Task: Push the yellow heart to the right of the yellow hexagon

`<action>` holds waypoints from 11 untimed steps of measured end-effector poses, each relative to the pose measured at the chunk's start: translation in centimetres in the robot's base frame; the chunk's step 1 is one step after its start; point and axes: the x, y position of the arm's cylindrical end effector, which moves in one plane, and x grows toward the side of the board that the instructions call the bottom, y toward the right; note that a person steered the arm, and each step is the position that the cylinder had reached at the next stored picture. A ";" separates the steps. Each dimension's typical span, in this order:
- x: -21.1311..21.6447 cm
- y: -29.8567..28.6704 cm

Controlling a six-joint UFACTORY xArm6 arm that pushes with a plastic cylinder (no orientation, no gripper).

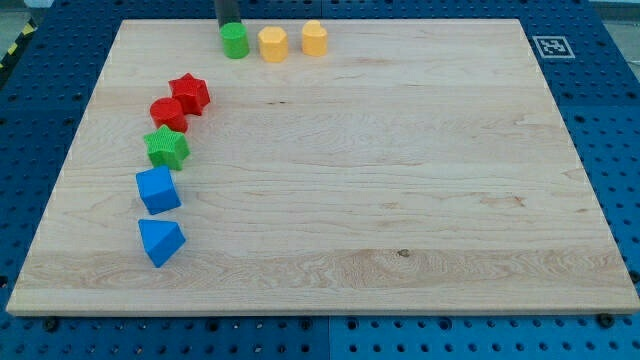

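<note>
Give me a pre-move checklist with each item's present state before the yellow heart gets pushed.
1. My tip location: ok, at the view's top, just behind the green block.
2. Two yellow blocks found: ok, one beside the green block, another to its right.
3. Which is the heart: ok, the right-hand yellow block.
4. Yellow blocks apart: ok, gap visible.
5. Tip touching the green block: cannot tell.

- Illumination is bright, even and diffuse; the wooden board point(350, 180) shows no glare.
- Blocks cast only short, soft shadows at their bases.
- Focus is sharp overall; board edges converge through perspective.
</note>
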 end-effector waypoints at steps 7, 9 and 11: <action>-1.8 11.9; 0.6 12.6; -1.8 13.9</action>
